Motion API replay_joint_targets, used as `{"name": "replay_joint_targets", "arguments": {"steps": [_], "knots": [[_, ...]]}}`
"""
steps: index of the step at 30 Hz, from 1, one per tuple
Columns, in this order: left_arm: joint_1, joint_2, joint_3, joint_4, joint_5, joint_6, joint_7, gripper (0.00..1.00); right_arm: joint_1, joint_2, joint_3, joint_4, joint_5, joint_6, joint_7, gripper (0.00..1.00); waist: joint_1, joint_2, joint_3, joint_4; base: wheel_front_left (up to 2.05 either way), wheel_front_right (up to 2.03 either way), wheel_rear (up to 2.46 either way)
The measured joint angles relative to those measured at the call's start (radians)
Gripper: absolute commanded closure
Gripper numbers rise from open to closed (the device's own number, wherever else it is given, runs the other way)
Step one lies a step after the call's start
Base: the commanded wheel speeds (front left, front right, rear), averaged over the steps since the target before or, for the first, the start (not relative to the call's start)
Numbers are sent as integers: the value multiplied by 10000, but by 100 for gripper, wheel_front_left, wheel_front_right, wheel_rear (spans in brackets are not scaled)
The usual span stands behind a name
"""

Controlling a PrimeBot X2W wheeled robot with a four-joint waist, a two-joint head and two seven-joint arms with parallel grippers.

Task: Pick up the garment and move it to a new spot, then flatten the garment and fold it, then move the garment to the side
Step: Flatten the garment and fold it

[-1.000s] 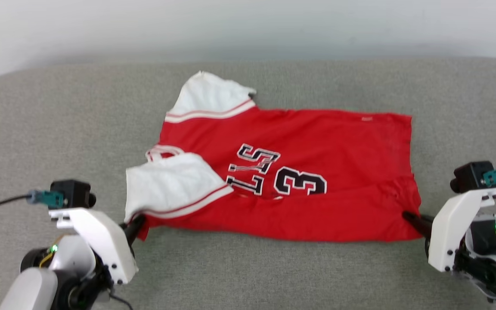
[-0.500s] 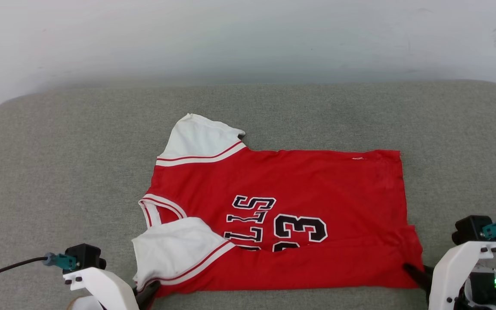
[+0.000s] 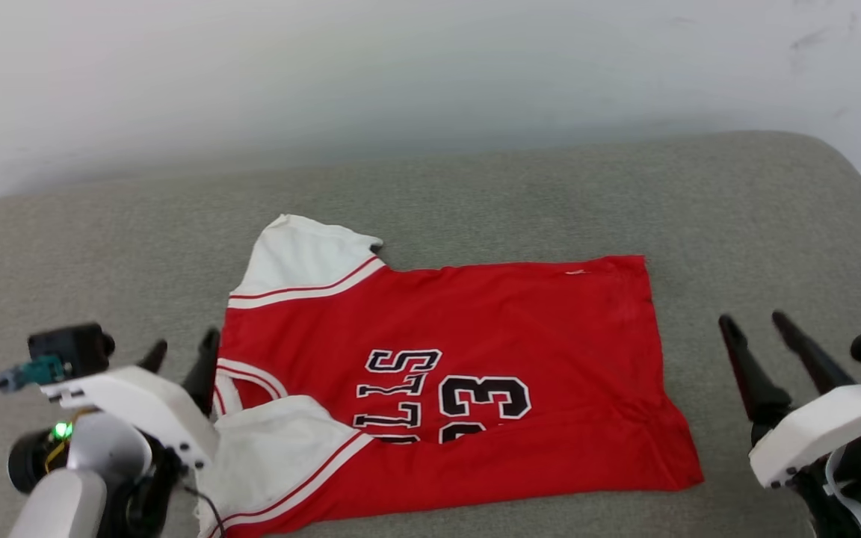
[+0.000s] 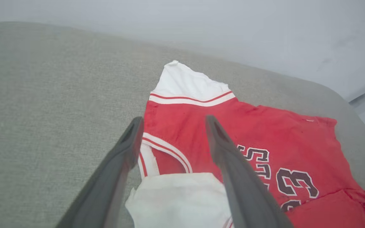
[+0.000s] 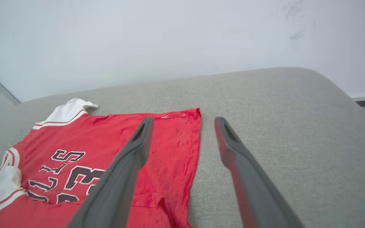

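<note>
Nearest us, at the table's [image 3: 774, 209] front edge, our left end effector [image 3: 184, 342] stands with its fingers spread wide and empty, just beside the collar end of the garment [image 3: 475, 329]. At the front right, our right end effector [image 3: 753, 320] is equally wide and empty, over bare table just past the hem. Between them the red garment lies across the middle of the table, collar toward the left edge and hem toward the right. Its near white sleeve [image 3: 281, 448] lies folded over the chest, and a near strip of red cloth covers the lower part of the black lettering [image 3: 442, 392]. Farther back, the other white sleeve [image 3: 288, 258] points toward the far edge. Beyond the table stands a pale wall [image 3: 400, 75].
</note>
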Motion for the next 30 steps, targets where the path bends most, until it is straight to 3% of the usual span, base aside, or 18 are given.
{"name": "replay_joint_targets", "arguments": {"steps": [7, 15, 16, 17, 22, 30], "knots": [[-1934, -130, -182, 725, 384, -46, -437, 0, -624, 336, -255, -855, -746, 0, -1041, 0, 0, -1, 618, -486, 0, 0, 0], [-4601, 437, -443, 1896, 353, -665, 842, 0, -1537, 531, -295, -1638, -844, 0, -1415, 0, 0, -1, 1980, -893, 0, 0, 0], [-5286, 715, -566, 2217, 314, -901, 1496, 0, -1762, 581, -274, -1802, -803, 0, -1496, 0, 1, 0, 2422, -1018, 0, 0, 0], [-5286, 715, -566, 2217, 314, -901, 1496, 0, -1762, 581, -274, -1802, -803, 0, -1496, 0, 1, 0, 2422, -1018, 0, 0, 0], [-6841, 1450, -765, 2964, -21, -1335, 3515, 0, -2065, 681, -130, -1914, -750, 0, -1618, 0, 1, 0, 3486, -1346, 0, 0, 0], [-8228, 2652, -922, 3432, -23, -1126, 6065, 0, -2383, 853, 192, -1708, -408, 0, -1941, 0, 1, 0, 4837, -1971, 0, 0, 0]]}}
